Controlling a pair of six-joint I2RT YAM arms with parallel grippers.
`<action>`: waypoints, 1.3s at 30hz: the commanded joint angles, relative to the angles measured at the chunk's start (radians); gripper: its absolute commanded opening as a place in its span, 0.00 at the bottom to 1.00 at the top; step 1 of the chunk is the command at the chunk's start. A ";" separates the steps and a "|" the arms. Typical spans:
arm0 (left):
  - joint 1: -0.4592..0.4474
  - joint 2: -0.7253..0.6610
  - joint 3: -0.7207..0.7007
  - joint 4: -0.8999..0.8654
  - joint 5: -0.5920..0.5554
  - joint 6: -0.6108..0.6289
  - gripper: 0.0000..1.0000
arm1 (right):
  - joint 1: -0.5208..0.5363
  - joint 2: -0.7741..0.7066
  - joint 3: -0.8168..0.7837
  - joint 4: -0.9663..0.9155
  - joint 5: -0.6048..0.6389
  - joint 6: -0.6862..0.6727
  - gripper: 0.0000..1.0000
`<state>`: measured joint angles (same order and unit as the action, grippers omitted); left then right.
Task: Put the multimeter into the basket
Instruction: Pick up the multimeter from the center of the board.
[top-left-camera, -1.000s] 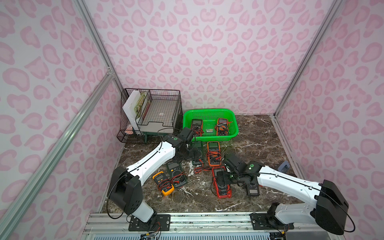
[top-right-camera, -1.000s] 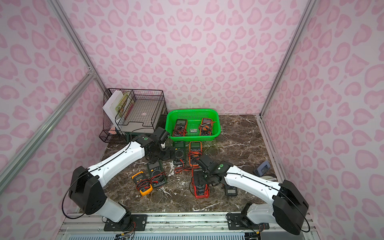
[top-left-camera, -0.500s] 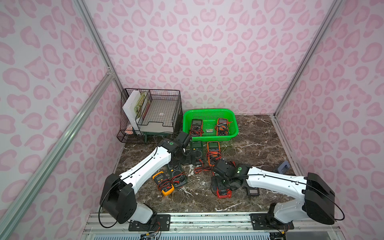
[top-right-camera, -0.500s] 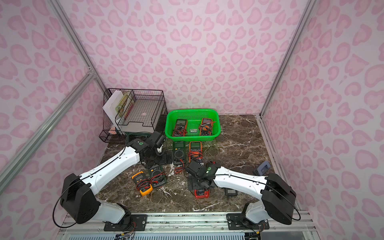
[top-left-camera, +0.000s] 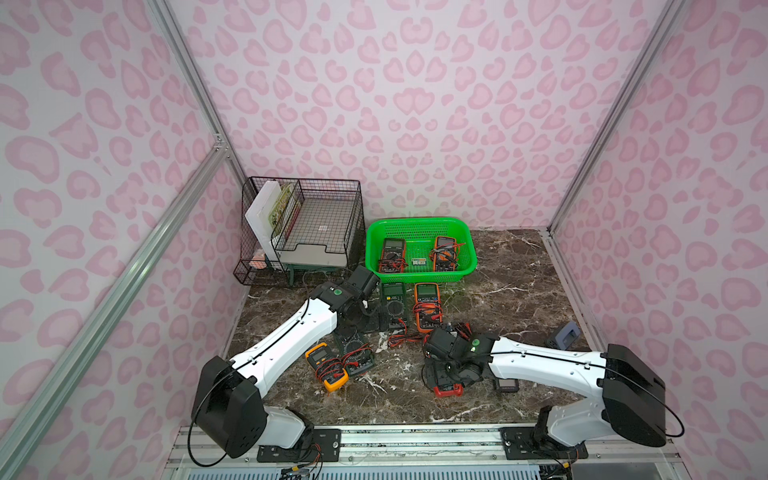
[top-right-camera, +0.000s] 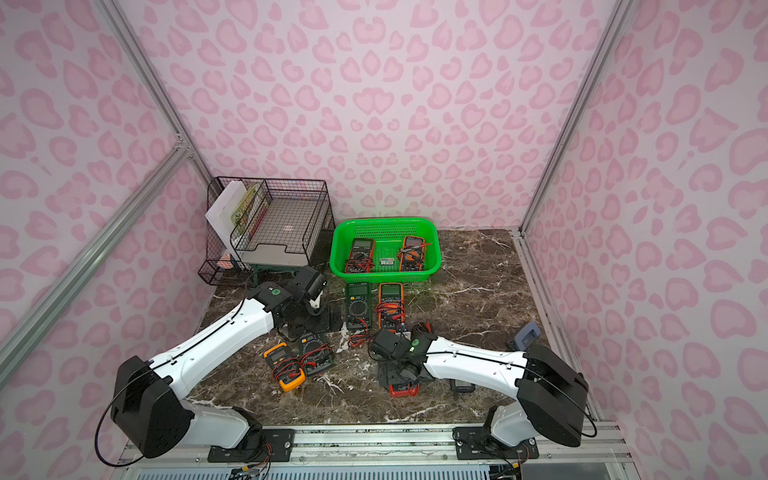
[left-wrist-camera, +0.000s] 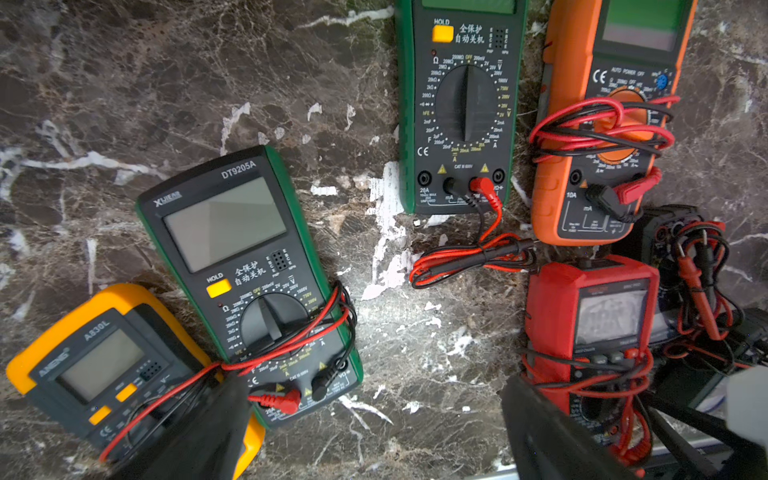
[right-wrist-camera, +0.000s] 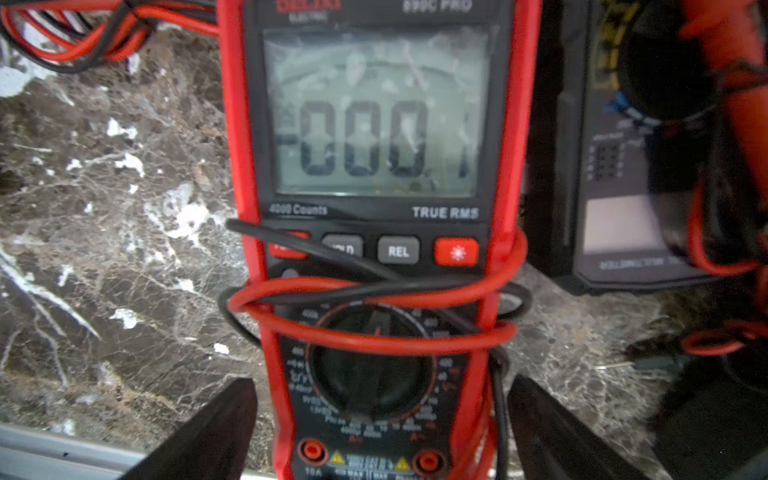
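While my right end effector (right-wrist-camera: 378, 395) hangs wide open over the red multimeter (right-wrist-camera: 374, 166), with one finger on each side of its dial end, it grips nothing. I judge this to be the approach just before the grasp.

That meter lies flat, face up, on the counter (top-left-camera: 507, 299). In both top views it sits at the lower middle of the frame, mostly hidden under my right wrist. Its red and black leads (right-wrist-camera: 374, 316) are wound around the body just above the dial. A black meter (right-wrist-camera: 623, 166) lies just beside its display end, but the counter is bare on both sides where my fingers stand.

My left end effector (left-wrist-camera: 372, 386) is open too, and empty, above the counter left of centre in the top views.

The basket (top-left-camera: 417, 232) sits at the upper middle of the counter, well apart from the red meter. It holds two multimeters (top-left-camera: 392, 253), with free floor between them. An orange multimeter (top-left-camera: 427, 305) and a green multimeter (top-left-camera: 393, 305) lie on the counter between me and it.

Next I should come straight down and close across the casing below the wound leads. Then I should lift high enough to clear both meters and the basket's rim, and watch that loose wire does not drag the black meter along.
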<state>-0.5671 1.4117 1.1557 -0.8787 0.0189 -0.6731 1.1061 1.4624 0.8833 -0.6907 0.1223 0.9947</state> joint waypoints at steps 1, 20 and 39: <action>0.001 -0.008 -0.001 0.006 0.010 0.010 0.99 | 0.001 0.035 0.007 0.020 0.020 0.016 0.99; 0.001 0.023 0.094 -0.003 0.018 0.006 0.99 | 0.003 -0.068 0.023 -0.001 -0.032 -0.059 0.46; 0.027 0.096 0.268 0.006 -0.019 -0.017 0.99 | -0.203 -0.194 0.169 0.066 -0.015 -0.290 0.45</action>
<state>-0.5423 1.5059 1.4117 -0.8833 0.0135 -0.6807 0.9421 1.2743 1.0210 -0.7372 0.0948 0.7761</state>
